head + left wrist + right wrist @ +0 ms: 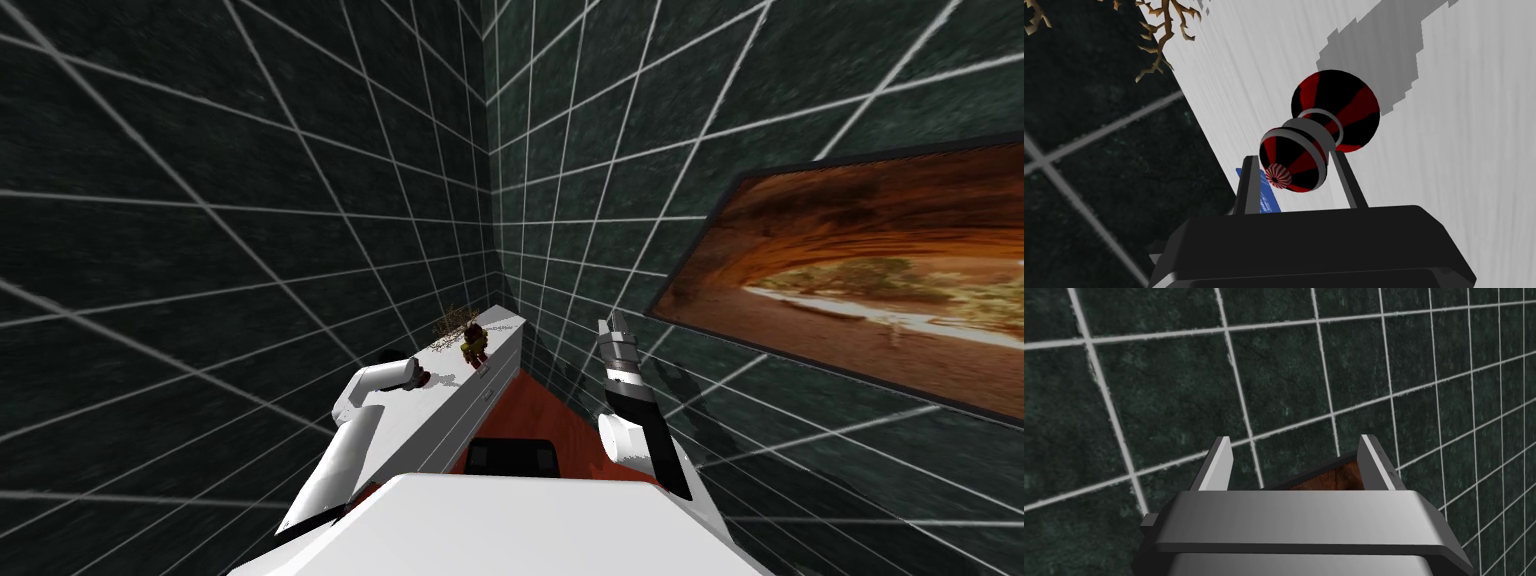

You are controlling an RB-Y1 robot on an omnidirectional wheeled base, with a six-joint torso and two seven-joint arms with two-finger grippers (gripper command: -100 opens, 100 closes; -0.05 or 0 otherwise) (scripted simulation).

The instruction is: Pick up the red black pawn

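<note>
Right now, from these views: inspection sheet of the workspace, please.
Surface: white cabinet top.
Job's things: red and black pawn, held in the left gripper.
Clutter: dry branches; small blue item beside the pawn; small red-yellow object farther along.
Grippers: left gripper shut on the pawn; right gripper open, raised near the wall.
Cables: nothing seen.
Surroundings: dark tiled walls, framed picture, red-brown floor.

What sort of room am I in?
Likely a tiled room in a house, which one I cannot tell: dark green tiled walls, a white drawer cabinet along one wall, a framed landscape picture on the other.
</note>
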